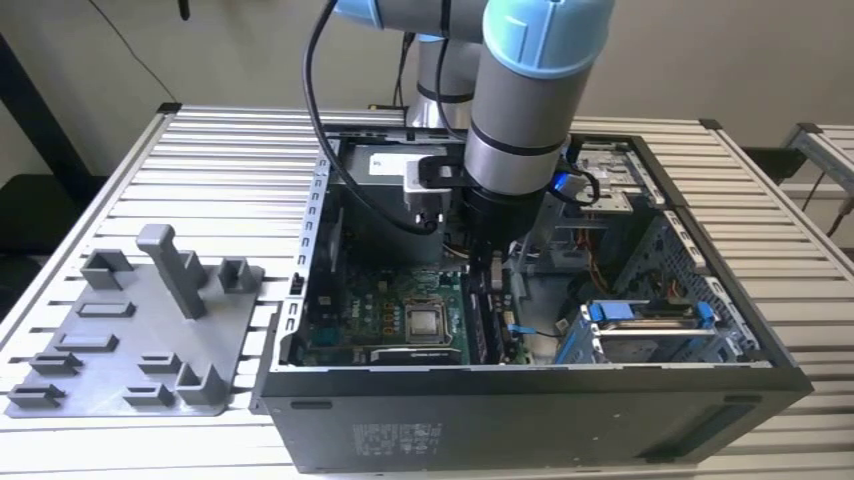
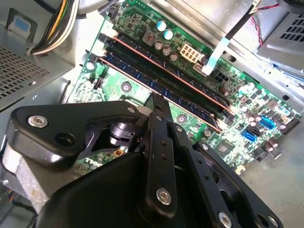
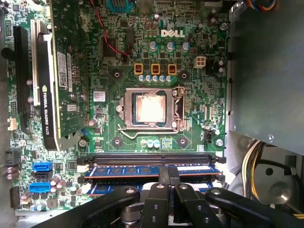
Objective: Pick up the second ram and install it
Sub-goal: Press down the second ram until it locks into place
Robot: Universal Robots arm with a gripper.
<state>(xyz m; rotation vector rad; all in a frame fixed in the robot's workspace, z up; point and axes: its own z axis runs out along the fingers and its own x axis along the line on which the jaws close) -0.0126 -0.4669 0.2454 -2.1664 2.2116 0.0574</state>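
Observation:
My gripper (image 2: 157, 98) is down inside the open computer case (image 1: 534, 400), over the memory slots at the motherboard's edge. Its fingers are shut together. Their tip rests on the top edge of the second ram (image 2: 127, 72), a long dark stick standing in its slot. A second stick stands in the slot beside it (image 2: 190, 78). In the first wrist view the gripper (image 3: 168, 174) covers the middle of the second ram (image 3: 123, 171), and an empty black slot (image 3: 142, 160) lies just beyond it. In the exterior view the gripper (image 1: 490, 268) hangs straight down over the board.
A graphics card (image 3: 54, 80) stands upright on the board, and the processor socket (image 3: 149, 109) sits mid-board. Bundled power cables (image 2: 52, 33) and a drive cage (image 1: 647, 330) crowd the case. The grey holder tray (image 1: 134, 340) lies on the slatted table at the exterior view's left.

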